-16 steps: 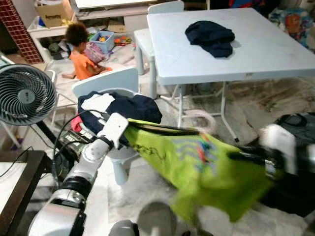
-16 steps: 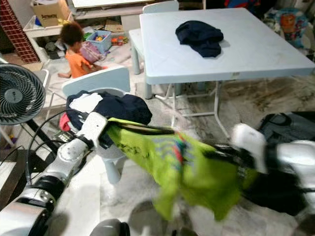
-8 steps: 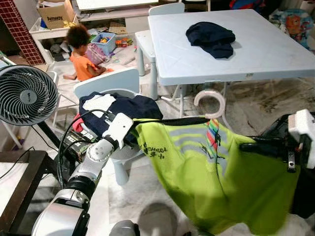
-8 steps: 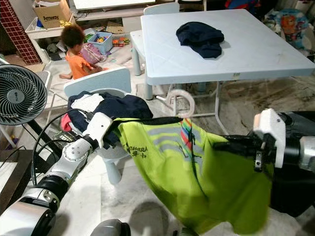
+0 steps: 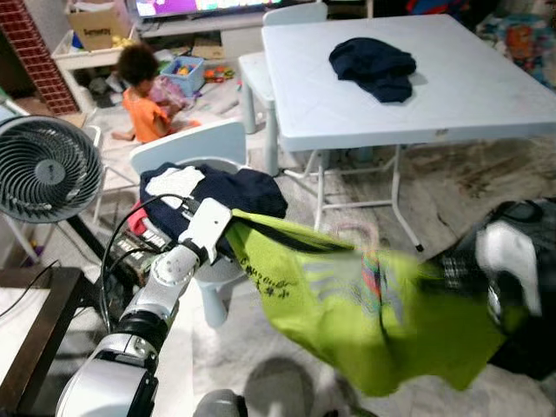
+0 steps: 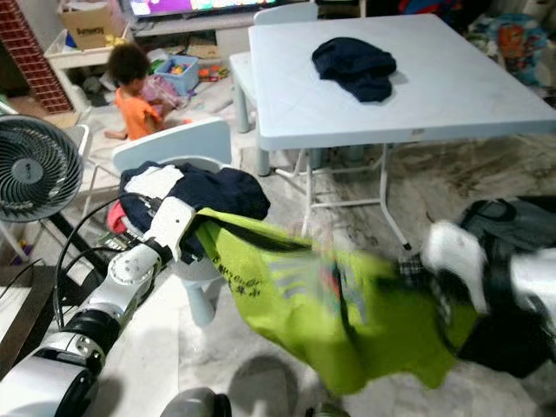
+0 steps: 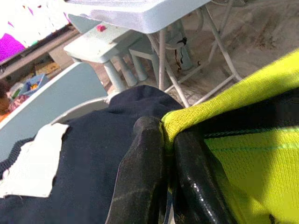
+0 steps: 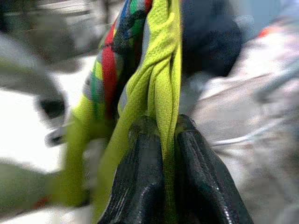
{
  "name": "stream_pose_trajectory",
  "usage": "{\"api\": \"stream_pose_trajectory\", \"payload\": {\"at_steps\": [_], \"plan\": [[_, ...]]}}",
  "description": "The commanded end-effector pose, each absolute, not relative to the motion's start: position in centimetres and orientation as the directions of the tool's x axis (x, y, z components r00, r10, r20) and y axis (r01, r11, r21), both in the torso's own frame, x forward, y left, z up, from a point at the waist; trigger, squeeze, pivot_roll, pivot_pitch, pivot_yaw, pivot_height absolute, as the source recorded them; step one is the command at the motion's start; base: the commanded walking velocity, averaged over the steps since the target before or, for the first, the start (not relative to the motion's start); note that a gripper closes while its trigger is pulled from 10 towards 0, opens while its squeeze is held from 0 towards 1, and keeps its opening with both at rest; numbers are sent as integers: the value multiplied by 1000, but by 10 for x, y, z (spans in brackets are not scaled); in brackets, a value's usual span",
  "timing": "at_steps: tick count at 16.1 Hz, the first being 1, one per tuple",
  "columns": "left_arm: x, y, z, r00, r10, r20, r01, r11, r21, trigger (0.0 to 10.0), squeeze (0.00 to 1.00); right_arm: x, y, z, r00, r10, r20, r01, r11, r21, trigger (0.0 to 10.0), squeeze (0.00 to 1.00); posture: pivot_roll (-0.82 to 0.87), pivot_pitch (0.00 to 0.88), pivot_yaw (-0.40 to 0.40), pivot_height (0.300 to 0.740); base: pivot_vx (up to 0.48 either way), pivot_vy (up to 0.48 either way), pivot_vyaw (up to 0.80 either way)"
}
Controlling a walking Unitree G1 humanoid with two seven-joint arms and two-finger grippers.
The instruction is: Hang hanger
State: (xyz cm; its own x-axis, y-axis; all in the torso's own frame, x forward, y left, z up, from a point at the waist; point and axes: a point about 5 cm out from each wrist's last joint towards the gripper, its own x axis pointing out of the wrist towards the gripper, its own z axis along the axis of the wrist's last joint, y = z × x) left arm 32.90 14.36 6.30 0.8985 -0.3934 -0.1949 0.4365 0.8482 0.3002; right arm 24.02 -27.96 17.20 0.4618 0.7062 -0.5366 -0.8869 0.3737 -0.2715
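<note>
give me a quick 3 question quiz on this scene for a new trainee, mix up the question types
1. True or false: the left gripper is shut on an edge of the lime green shirt.
2. Multiple choice: what lies on the white folding table? A) a fan B) a dark navy garment C) a cardboard box
3. Short answer: what stands at the robot's left, beside the chair piled with clothes?

Key
1. True. The wrist view shows the fabric pinched between the two black fingers.
2. B
3. A round black fan.
</note>
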Motion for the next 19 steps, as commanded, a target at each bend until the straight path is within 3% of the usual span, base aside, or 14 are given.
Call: {"api": "stream_pose_trajectory", "payload": {"at_steps": [1,5,9,11,12,13,15,19], "plan": [[330,168,61,933,-290,-214,344,894,287,1059,0,242,-282,183,488,707,-512,-873,392,-291,10000,0,-98,0,59,740,0,0,0],[327,171,55,928,-276,-249,344,891,295,1294,0,229,-281,194,389,776,-497,-921,327,-210,10000,0,-98,0,59,740,0,0,0],[326,172,53,926,-269,-265,344,890,298,1922,0,228,-277,206,368,826,-428,-930,319,-184,10000,0,-98,0,59,740,0,0,0],[325,167,51,921,-280,-271,356,887,293,3255,0,236,-272,222,410,847,-339,-911,358,-207,10000,0,-102,0,57,740,0,0,0],[325,164,51,921,-285,-266,357,891,282,5451,0,239,-271,221,425,835,-348,-903,366,-226,10000,0,-102,0,55,740,0,0,0],[326,162,53,923,-288,-254,353,898,263,9451,0,239,-270,215,418,823,-385,-907,351,-232,10000,0,-102,0,55,740,0,0,0],[331,159,61,932,-289,-219,340,906,253,10000,0,232,-271,186,369,750,-549,-929,280,-242,10000,0,-95,0,52,740,0,0,0],[333,163,65,936,-284,-206,333,906,262,9843,0,248,-276,180,488,668,-561,-871,332,-363,10000,0,-88,0,53,740,0,0,0]]}}
